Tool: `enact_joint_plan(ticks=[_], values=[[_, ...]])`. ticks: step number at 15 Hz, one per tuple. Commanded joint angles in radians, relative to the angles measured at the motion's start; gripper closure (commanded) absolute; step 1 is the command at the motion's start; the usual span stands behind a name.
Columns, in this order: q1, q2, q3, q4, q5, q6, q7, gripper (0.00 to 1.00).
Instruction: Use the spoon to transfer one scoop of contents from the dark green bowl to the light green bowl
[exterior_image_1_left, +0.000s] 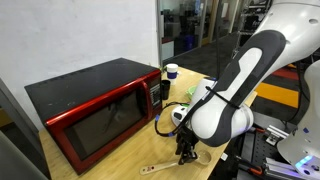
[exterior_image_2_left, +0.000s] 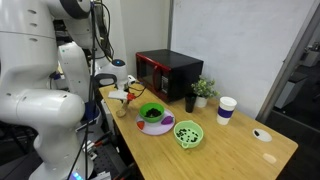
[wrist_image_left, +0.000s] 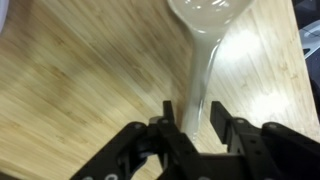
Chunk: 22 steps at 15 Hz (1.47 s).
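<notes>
In the wrist view the pale wooden spoon (wrist_image_left: 203, 40) lies on the wooden table, with its round head at the top edge. My gripper (wrist_image_left: 193, 112) is low over it and open. Its two black fingers straddle the slim handle, with a narrow gap on the right side. In an exterior view the gripper (exterior_image_1_left: 185, 150) is at the table's near edge, over the spoon (exterior_image_1_left: 158, 168). In an exterior view the dark green bowl (exterior_image_2_left: 152, 112) with dark contents (exterior_image_2_left: 151, 115) sits just right of my gripper (exterior_image_2_left: 122, 98). The light green bowl (exterior_image_2_left: 188, 135) stands further right with dark bits inside.
A red microwave (exterior_image_1_left: 95, 105) stands at the back of the table, also seen in an exterior view (exterior_image_2_left: 165, 72). Beside it are a black cup (exterior_image_2_left: 190, 102) and a small plant (exterior_image_2_left: 204, 89). A white cup with a blue band (exterior_image_2_left: 226, 110) stands further right. An exterior view shows the bowls.
</notes>
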Motion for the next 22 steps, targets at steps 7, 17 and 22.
enact_joint_plan(ticks=[7,17,22], values=[[-0.024,-0.069,-0.011,-0.023,0.026,0.008,-0.084,0.0],[-0.037,-0.204,-0.221,-0.026,-0.317,-0.125,-0.054,0.0],[-0.052,-0.203,-0.36,0.011,-0.758,-0.288,0.24,0.0]])
